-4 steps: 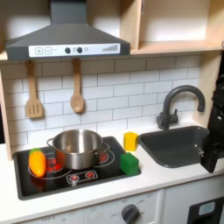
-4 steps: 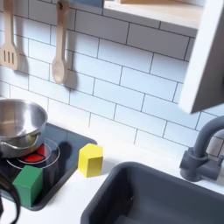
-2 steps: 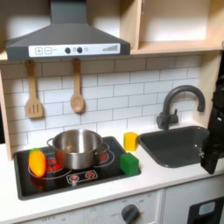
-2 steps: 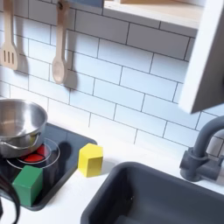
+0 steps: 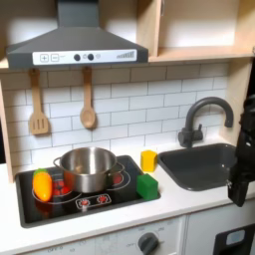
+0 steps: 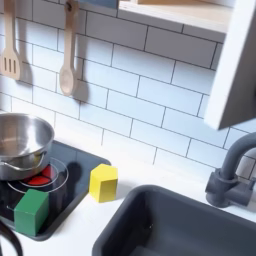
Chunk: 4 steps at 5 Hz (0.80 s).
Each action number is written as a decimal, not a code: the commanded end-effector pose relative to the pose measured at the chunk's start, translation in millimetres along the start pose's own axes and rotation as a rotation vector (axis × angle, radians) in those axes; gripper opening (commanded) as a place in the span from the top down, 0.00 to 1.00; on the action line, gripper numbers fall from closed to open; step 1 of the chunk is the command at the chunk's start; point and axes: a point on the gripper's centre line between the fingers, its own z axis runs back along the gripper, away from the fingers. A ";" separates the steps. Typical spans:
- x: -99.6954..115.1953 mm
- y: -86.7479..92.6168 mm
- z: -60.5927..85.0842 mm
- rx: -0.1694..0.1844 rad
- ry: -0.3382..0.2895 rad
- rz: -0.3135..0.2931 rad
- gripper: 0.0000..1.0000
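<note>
Gripper (image 5: 240, 185) beside sink (image 5: 197, 165); jaws unclear.

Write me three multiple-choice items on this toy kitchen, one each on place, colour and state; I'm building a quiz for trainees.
1. Where does the green block stand?
A. on the black stovetop's corner
B. in the sink
C. inside the pot

2. What colour is the block between stovetop and dark grey sink?
A. red
B. yellow
C. blue

3. How is the round steel pot?
A. lidded
B. tipped over
C. upright, uncovered

Answers: 1 A, it sits on the stovetop's front right corner in the first exterior view; 2 B, it is plainly yellow; 3 C, its open rim faces up.
</note>
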 end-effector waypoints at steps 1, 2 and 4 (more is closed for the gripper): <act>6.4 4.6 -10.9 0.000 -0.008 0.022 0.00; 14.8 11.8 -13.9 0.010 -0.024 0.046 0.00; 36.4 31.6 -22.7 0.023 -0.036 0.122 0.00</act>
